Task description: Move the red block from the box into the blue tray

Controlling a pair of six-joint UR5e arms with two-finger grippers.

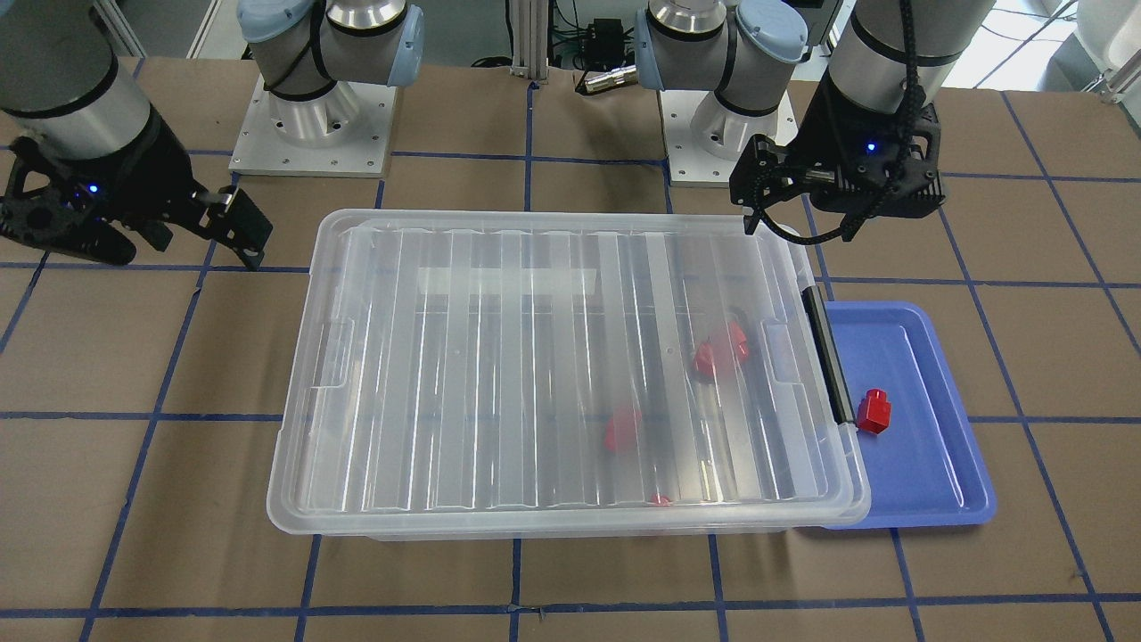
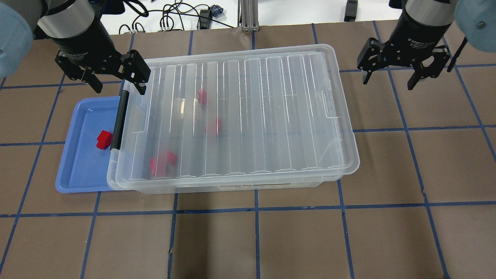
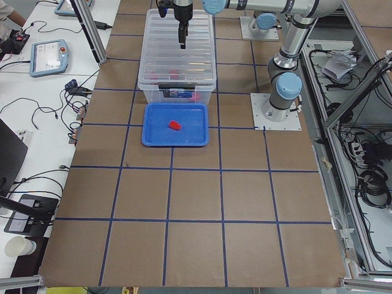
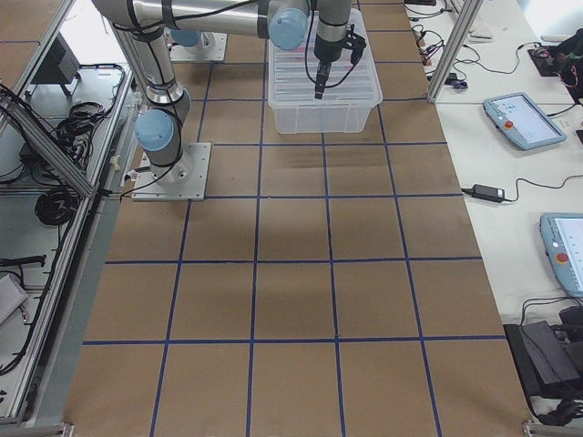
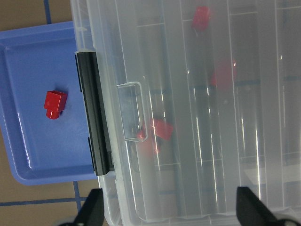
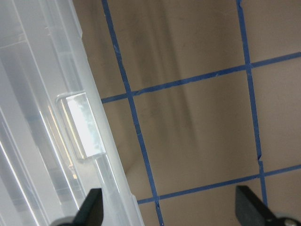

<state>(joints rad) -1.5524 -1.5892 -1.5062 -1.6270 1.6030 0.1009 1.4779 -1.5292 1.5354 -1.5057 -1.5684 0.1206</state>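
The box [image 2: 252, 116] is a clear bin with its ribbed lid on and a black latch bar [image 2: 119, 120] at its left end. Four red blocks [image 2: 201, 96] [image 2: 213, 126] [image 2: 162, 162] show blurred through the lid. The blue tray [image 2: 77, 170] lies against that end, partly under the box rim, with one red block [image 2: 104, 139] lying in it near the latch. My left gripper [image 2: 118, 87] is open and empty, hovering above the latch end's far corner. My right gripper [image 2: 389, 81] is open and empty, above the table beyond the box's right end. The left wrist view shows the tray block [image 5: 54, 103] and the latch [image 5: 96, 117].
The brown table is marked with a blue tape grid [image 2: 255, 207]. The two arm bases [image 1: 312, 116] [image 1: 722, 125] stand behind the box. Cables [image 2: 174, 15] lie past the far table edge. Tablets [image 3: 49, 56] and wires lie on side benches.
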